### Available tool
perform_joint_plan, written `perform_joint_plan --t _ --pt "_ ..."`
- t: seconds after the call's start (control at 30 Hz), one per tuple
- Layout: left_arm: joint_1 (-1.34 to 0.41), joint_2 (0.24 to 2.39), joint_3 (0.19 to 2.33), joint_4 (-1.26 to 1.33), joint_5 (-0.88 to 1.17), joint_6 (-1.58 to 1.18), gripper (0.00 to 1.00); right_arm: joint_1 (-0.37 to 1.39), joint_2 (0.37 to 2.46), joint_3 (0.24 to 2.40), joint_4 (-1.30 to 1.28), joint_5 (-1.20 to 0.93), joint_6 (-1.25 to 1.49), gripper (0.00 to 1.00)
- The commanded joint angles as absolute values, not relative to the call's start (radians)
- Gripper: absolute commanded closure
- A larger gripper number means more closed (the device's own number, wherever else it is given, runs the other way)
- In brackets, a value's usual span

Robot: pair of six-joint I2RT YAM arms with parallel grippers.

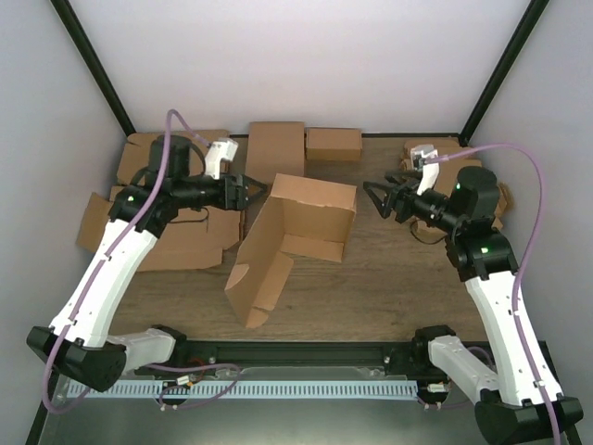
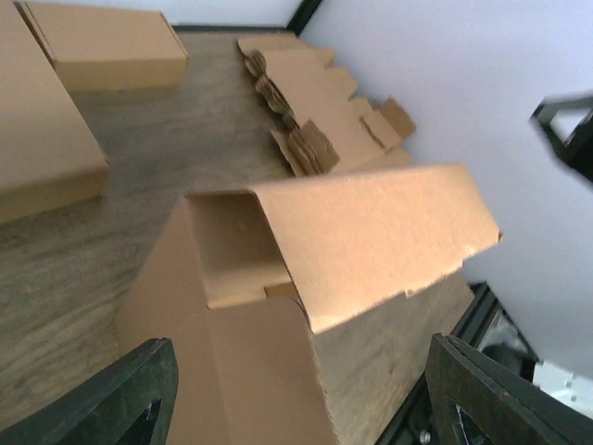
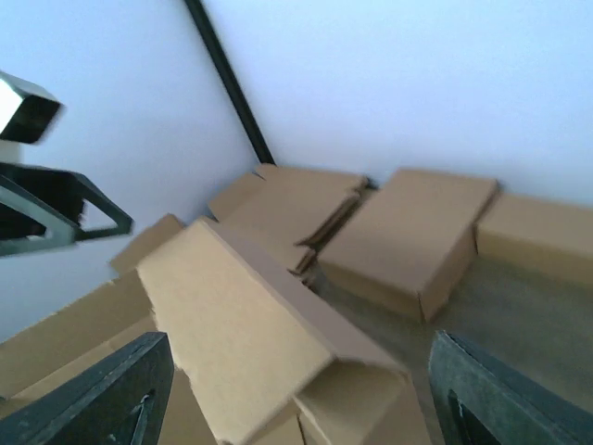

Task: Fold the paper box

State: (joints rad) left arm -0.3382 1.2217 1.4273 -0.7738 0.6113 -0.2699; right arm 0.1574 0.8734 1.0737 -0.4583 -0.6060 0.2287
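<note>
paper box part-folded, centre of frame
paper box (image 1: 296,232) on bench (image 1: 389,287): rear and one side wall up, long panel splayed toward lower left, other walls and tabs not done. left end effector (image 1: 252,191) and right end effector (image 1: 375,199) both wide, empty, flanking it.

Soft, even light fills the top view, which is bright and sharp, with the white walls nearly washed out and only faint shadows around the paper box (image 1: 310,199) on the table (image 1: 398,287). Both wrist views are softer. The right wrist picture is blurred throughout, while the left wrist picture loses focus toward its edges.
</note>
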Motion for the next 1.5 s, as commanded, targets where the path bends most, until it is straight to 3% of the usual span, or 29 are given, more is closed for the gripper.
perform_joint_plan --t 0.0,0.13,0.33,0.6,1.03,1.47 --pt "-0.423 1.216 1.444 -0.869 0.504 -0.193 0.24 0.163 0.915 1.164 -0.335 -0.750 0.093 0.22" --pt "-0.501 1.214 1.473 -0.948 0.291 -0.174 0.25 0.235 1.011 1.266 -0.365 -0.735 -0.025 0.22" --pt "-0.545 1.208 1.458 -0.968 0.223 -0.167 0.26 0.427 1.248 1.494 -0.562 -0.590 -0.196 0.21" --pt "-0.548 1.230 1.440 -0.982 0.227 -0.150 0.49 0.538 1.406 1.618 -0.703 -0.496 -0.306 0.22" --pt "-0.549 1.234 1.422 -0.947 0.252 -0.186 0.67 0.652 1.460 1.609 -0.831 -0.245 -0.382 0.32" --pt "-0.549 1.234 1.346 -0.827 0.408 -0.293 0.78 0.859 1.389 1.405 -0.713 0.185 -0.503 0.31"
